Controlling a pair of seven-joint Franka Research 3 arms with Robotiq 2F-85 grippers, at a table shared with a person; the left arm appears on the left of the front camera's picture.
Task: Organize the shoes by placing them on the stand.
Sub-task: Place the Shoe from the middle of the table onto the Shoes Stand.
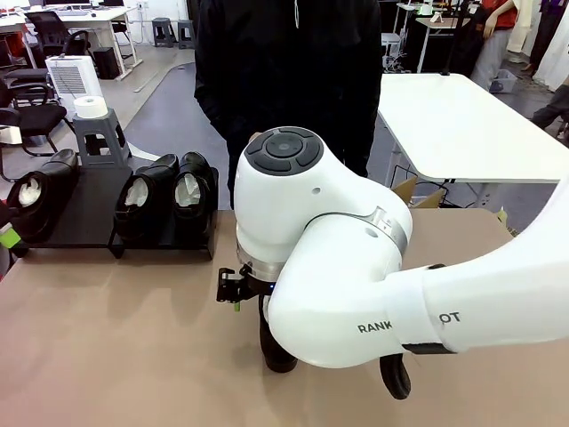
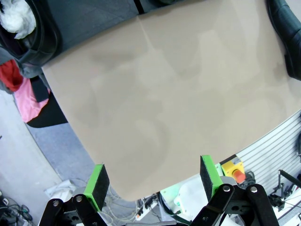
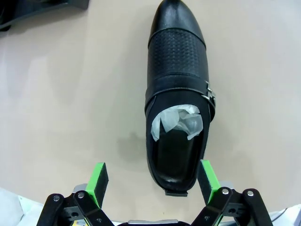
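Right wrist view: spread right end effector (image 3: 151,182) hovers over the loose shoe's (image 3: 178,94) heel, toe pointing straight away.

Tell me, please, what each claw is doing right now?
Left claw: open, holding nothing, above the bare table.
Right claw: open, holding nothing, above the heel of a black shoe lying on the table.

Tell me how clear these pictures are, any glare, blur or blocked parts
Front view: sharp, evenly lit, but the right arm's white housing blocks the loose shoe. Right wrist view: crisp, soft sheen on that shoe's toe, faint shadow beside it. Left wrist view: wide-angle bending at the table edge, soft shadows on the table.
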